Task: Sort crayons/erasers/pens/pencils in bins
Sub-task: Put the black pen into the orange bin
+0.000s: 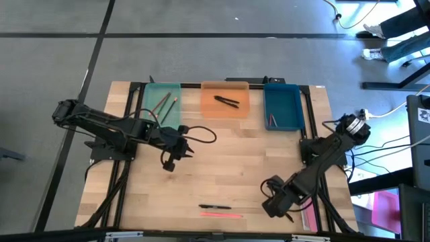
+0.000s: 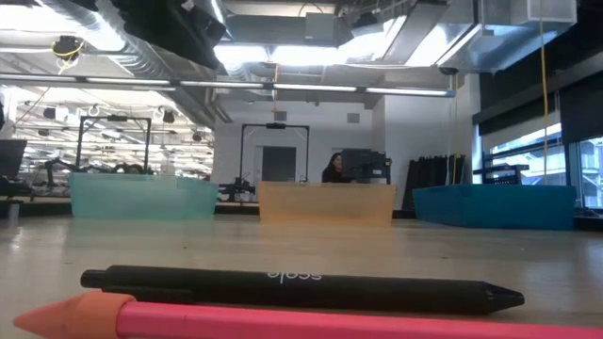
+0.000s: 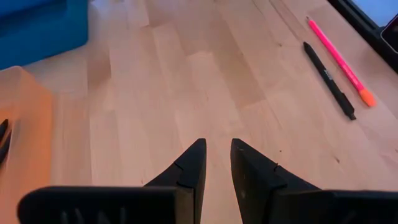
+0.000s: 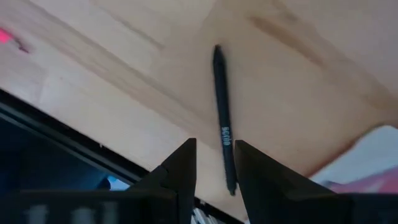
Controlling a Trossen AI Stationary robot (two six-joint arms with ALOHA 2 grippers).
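Three bins stand in a row along the far edge. The teal bin [image 1: 161, 102] holds two pencils, the orange bin [image 1: 225, 101] holds black pens [image 1: 226, 101], and the blue bin [image 1: 282, 107] holds a small reddish stick. A black pen [image 1: 215, 207] and a pink pencil [image 1: 222, 215] lie side by side near the front edge. My left gripper [image 1: 176, 156] hangs open over the table's middle left, with nothing between its fingers [image 3: 193, 165]. My right gripper [image 1: 274, 202] is open near the front right corner. It points down over another black pen [image 4: 222, 118] lying on the table, whose end shows in the gap between the fingers.
Bare wood lies between the bins and the front pen and pencil [image 3: 339, 59]. The dark table edge [image 4: 74, 143] runs close under my right gripper. In the low view the pen [image 2: 301, 287] and pencil [image 2: 236, 322] fill the foreground; a person [image 2: 334, 168] sits far behind the bins.
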